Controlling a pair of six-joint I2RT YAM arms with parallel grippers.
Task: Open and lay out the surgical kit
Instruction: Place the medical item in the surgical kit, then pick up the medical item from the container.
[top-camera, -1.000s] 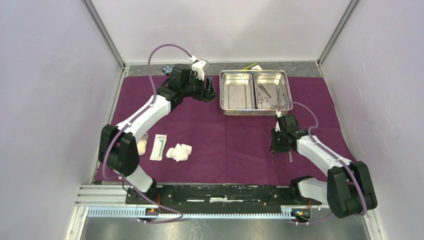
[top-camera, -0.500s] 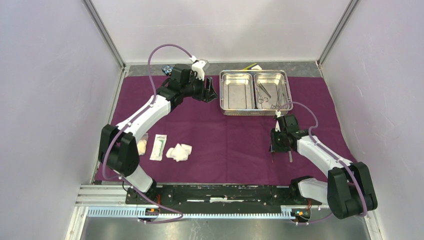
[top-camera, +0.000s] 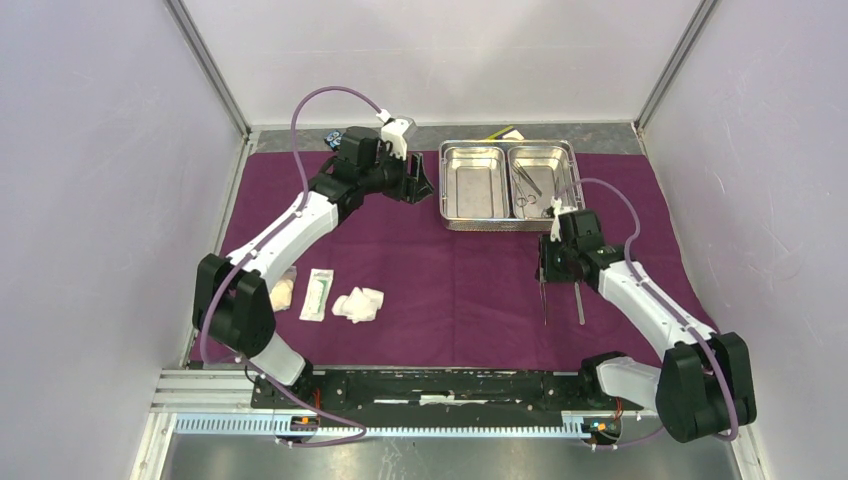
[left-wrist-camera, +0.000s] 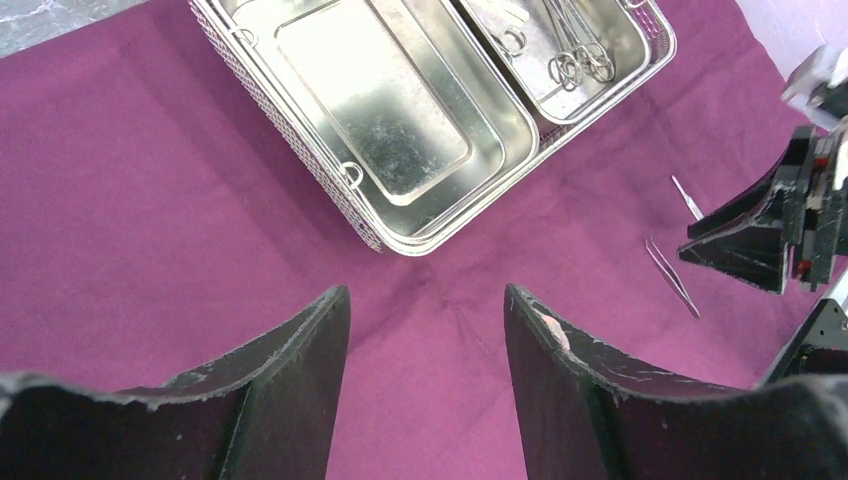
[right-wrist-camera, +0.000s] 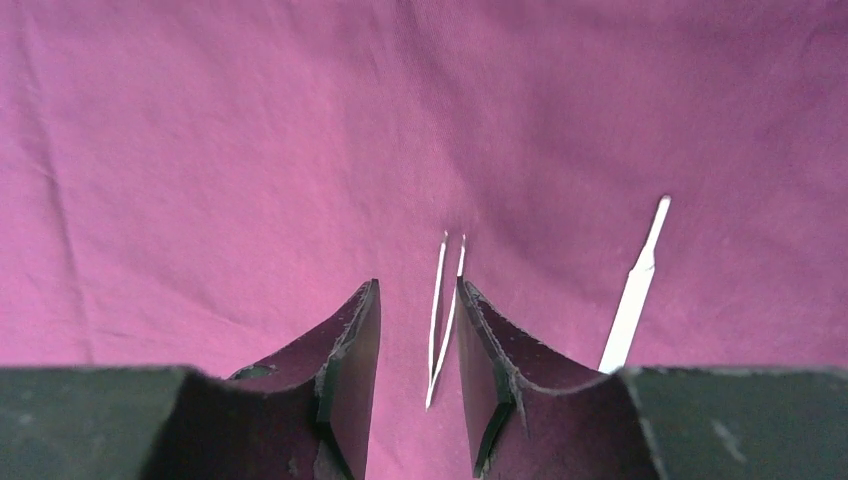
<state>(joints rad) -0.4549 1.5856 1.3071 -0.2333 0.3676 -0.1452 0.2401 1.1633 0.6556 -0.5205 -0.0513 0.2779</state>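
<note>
The dark-purple cloth (top-camera: 450, 270) lies spread flat. The steel tray (top-camera: 474, 182) stands at its far side; clamps (top-camera: 535, 195) lie in its right compartment, and the left one is bare. My left gripper (top-camera: 418, 180) is open and empty, just left of the tray (left-wrist-camera: 390, 110), above the cloth (left-wrist-camera: 426, 295). My right gripper (top-camera: 557, 265) is open over the cloth in front of the tray. Tweezers (top-camera: 543, 300) lie on the cloth below its fingers (right-wrist-camera: 445, 300), and a slim flat steel tool (top-camera: 578, 303) lies beside them (right-wrist-camera: 635, 290). Gauze wads (top-camera: 358, 304) and the white packet (top-camera: 318, 294) lie at near left.
Another gauze wad (top-camera: 285, 290) lies by the left arm's base link. Small blue and black blocks (top-camera: 333, 138) sit behind the left gripper. A yellow item (top-camera: 503, 133) lies behind the tray. Walls close in on both sides, and a metal rail (top-camera: 400, 425) runs along the near edge.
My right gripper has risen and shifted slightly toward the tray, leaving more of the tweezers and the flat tool in view on the cloth. The left arm has barely shifted.
</note>
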